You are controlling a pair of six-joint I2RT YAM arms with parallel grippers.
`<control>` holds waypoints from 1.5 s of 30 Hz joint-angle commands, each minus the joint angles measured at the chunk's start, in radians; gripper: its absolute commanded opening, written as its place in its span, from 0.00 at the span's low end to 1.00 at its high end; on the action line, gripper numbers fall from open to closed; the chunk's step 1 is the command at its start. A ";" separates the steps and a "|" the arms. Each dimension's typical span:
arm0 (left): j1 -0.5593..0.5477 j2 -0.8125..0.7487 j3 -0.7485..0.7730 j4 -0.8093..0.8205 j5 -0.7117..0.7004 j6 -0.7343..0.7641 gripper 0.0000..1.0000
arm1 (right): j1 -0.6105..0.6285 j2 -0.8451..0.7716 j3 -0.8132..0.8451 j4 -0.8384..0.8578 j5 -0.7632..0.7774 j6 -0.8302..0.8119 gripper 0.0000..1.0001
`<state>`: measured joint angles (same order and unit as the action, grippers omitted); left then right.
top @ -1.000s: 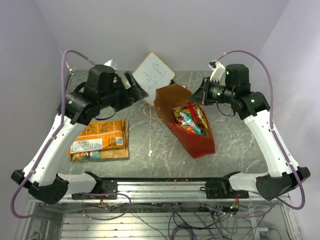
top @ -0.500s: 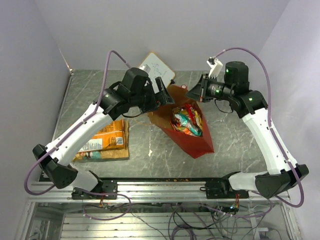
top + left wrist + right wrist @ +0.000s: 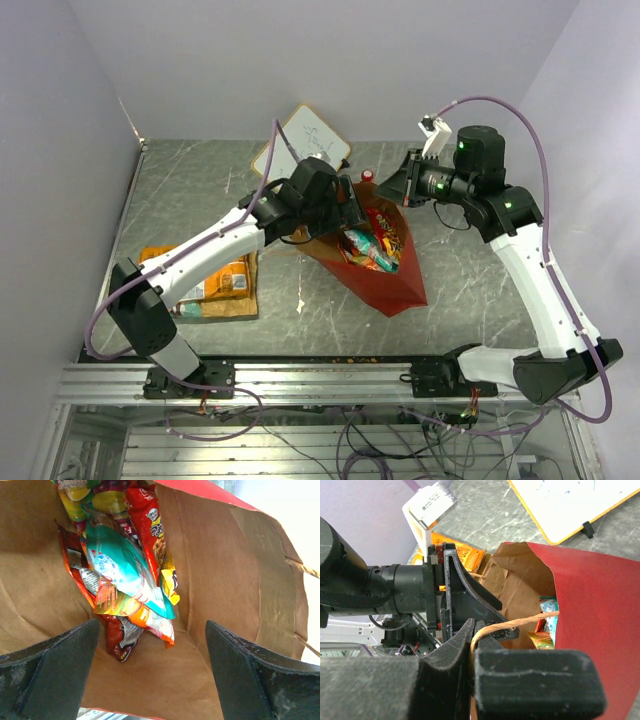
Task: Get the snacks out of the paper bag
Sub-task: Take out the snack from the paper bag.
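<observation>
**Reaching in next, straight along the long axis**

Looking at paper bag lying tilted on the table, long axis running from far-left mouth to near-right base. Pinching its twisted handle in the pressed-together jaws of right gripper, lifting the mouth open. Hovering wide-spread left gripper right at that mouth, clearly the nearer arm. Finding snacks piled deep inside, dead ahead; spotting teal packet topmost, lying lengthwise along the bag.

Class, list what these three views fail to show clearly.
1. Top view: fingertips of the left tool, hidden by its own wrist over the paper bag.
2. Left wrist view: how many snacks; they overlap and the top edge cuts them.
3. Top view: writing on the whiteboard, too small.
</observation>
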<state>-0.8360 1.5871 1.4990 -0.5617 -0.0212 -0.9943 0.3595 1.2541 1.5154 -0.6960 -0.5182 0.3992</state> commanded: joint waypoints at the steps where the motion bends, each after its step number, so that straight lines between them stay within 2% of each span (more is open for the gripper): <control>1: 0.007 -0.039 0.032 0.004 -0.046 0.043 0.97 | 0.003 -0.022 -0.001 0.050 -0.026 -0.028 0.00; 3: 0.008 -0.039 -0.008 0.017 -0.036 0.019 0.93 | 0.004 -0.024 0.003 0.049 -0.025 -0.034 0.00; 8: 0.006 -0.052 -0.143 0.123 -0.029 -0.027 0.74 | 0.004 -0.041 -0.021 0.065 -0.041 -0.027 0.00; 11: 0.008 -0.011 -0.138 0.111 -0.030 -0.002 0.76 | 0.004 -0.051 -0.047 0.072 -0.049 -0.024 0.00; 15: 0.022 0.080 -0.080 0.061 -0.050 0.033 0.85 | 0.004 -0.044 -0.036 0.060 -0.043 -0.034 0.00; 21: 0.037 0.215 -0.014 0.156 0.036 0.049 0.82 | 0.004 -0.043 -0.032 0.031 -0.024 -0.057 0.00; 23: 0.037 0.273 0.028 0.155 0.060 0.056 0.74 | 0.004 -0.045 -0.030 0.025 -0.018 -0.064 0.00; 26: 0.037 0.324 0.078 0.135 0.082 0.068 0.54 | 0.004 -0.040 -0.012 0.007 0.005 -0.075 0.00; 31: 0.036 0.278 0.079 0.151 0.094 0.080 0.09 | 0.004 -0.023 0.047 -0.066 0.129 -0.106 0.00; 45: 0.038 0.138 0.109 0.155 0.182 0.059 0.07 | 0.002 0.001 0.186 -0.206 0.465 -0.180 0.00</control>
<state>-0.8001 1.7828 1.5486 -0.4377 0.1093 -0.9321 0.3595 1.2724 1.6638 -0.8921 -0.1623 0.2535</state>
